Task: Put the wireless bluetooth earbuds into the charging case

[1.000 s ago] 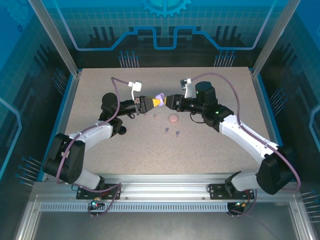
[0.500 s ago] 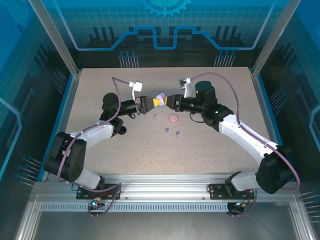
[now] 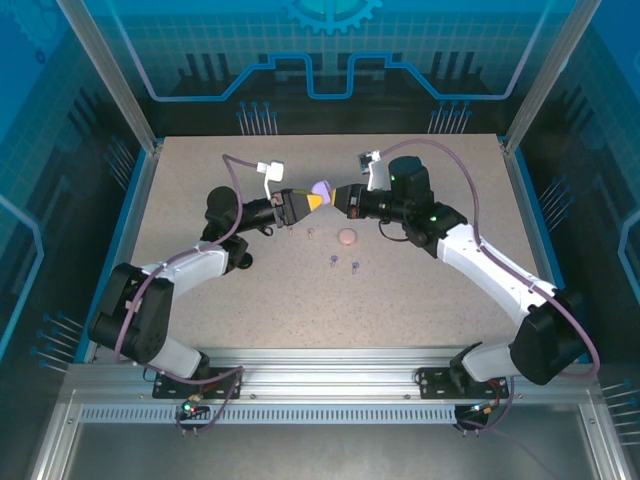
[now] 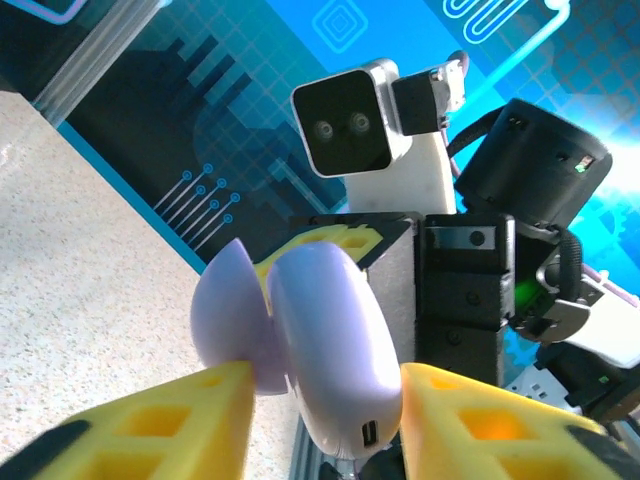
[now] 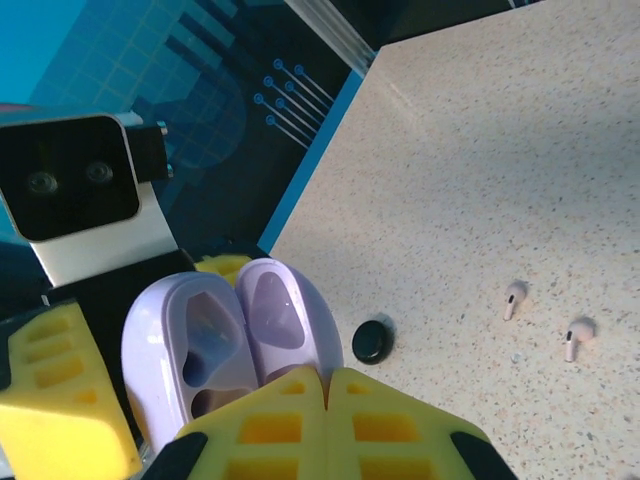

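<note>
Glossy lilac clamshell charging case (image 5: 270, 320), open, both wells empty.

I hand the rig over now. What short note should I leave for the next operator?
Left gripper: jaws flank the open lilac plastic charging case; grip unclear.
Right gripper: jaws shut on the case lid's rim.
Things: the case is in the air between both arms, its sockets empty. Two purple stemmed earbuds and a pink round case lie on the speckled table.
Done: case opened and raised.
Left: insert the earbuds.
</note>
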Motion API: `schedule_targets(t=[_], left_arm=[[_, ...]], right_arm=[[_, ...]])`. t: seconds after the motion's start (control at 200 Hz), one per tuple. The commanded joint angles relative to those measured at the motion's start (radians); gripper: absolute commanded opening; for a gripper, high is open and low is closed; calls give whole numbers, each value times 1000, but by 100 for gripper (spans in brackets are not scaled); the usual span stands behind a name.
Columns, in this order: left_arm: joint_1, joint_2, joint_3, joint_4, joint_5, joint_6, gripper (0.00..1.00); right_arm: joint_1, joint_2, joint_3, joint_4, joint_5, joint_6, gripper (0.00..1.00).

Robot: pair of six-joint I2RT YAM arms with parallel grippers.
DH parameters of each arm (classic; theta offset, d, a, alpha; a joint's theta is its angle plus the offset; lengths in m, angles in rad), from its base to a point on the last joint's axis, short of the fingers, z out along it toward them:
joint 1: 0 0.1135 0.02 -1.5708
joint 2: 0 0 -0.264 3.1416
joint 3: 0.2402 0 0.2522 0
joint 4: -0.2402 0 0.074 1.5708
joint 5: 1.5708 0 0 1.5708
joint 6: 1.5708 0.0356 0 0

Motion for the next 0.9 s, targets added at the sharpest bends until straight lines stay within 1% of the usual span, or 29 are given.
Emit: schedule_targets(t=[0.0, 0.16, 0.315, 0.435, 0.635, 0.805, 0.895], left_arm=[[-1, -41, 1, -35, -74, 69, 52], [34, -92, 4, -73, -102, 89, 55], [64, -137, 53, -219, -74, 160, 57], [69, -164, 123, -425, -63, 280, 58], [69, -168, 273, -782, -62, 530, 61], [75, -128, 425, -1039, -34, 707, 62], [79, -93, 514, -1166, 2, 783, 63]], right_arm=[[18, -3, 81, -104, 69, -53, 0], [16, -1, 159, -233, 155, -128, 0], [13, 22, 242, -343, 211, -229, 0], [12, 54, 322, -420, 256, -328, 0], [10, 97, 423, -493, 305, -483, 0], [6, 135, 479, -522, 302, -599, 0], [5, 162, 522, -553, 290, -659, 0]])
